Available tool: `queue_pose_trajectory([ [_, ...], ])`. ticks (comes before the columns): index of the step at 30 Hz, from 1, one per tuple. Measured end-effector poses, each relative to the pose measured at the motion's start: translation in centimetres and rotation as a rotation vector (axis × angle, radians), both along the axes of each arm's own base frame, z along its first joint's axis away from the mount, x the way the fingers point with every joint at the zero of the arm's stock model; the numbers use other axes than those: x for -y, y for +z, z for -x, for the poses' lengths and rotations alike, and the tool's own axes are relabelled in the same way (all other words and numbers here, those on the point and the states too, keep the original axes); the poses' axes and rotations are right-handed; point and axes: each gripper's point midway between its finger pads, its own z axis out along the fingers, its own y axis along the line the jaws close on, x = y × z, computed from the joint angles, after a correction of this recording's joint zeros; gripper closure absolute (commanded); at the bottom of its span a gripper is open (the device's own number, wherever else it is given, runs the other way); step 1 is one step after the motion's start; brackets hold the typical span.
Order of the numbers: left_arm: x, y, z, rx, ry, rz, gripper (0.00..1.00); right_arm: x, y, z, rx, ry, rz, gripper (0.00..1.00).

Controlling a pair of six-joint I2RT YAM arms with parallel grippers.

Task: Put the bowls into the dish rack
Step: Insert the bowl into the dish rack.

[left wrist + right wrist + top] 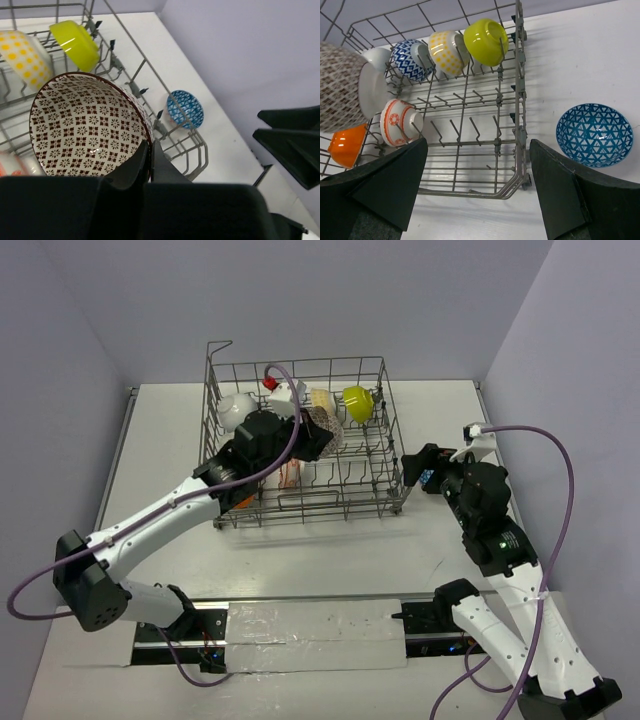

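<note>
Left arm (160,510) reaches over the grey wire dish rack (521,100). Left gripper (149,150) pinches the rim of a brown-patterned bowl (85,125) above the tines. Right arm (500,540) is bent; right gripper (477,145) stands wide apart, empty, near a blue triangle-patterned bowl (594,134) beside the rack.

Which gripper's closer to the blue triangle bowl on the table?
Right. The right gripper hangs open just before the blue triangle bowl, beside the dish rack; left gripper is over the rack, clamping the brown patterned bowl.
</note>
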Motion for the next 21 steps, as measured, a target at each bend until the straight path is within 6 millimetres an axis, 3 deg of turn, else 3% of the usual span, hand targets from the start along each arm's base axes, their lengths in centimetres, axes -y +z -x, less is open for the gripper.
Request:
queue_pose_trajectory([
  [6,1.8,-1.4,-2.9,-0.046,-0.074,0.195,1.0,-0.1,-0.3,-0.1,-0.008,0.002,0.003,0.11],
  [14,3.9,-5.5,-3.1,-0.129,-0.137,0.341,1.0,-0.2,-0.3,-0.1,-0.008,0.003,0.004,0.11],
  [21,4.1,-4.9,-3.2,-0.105,-0.143,0.422,1.0,-0.3,-0.3,-0.1,-0.01,0.009,0.005,0.11],
])
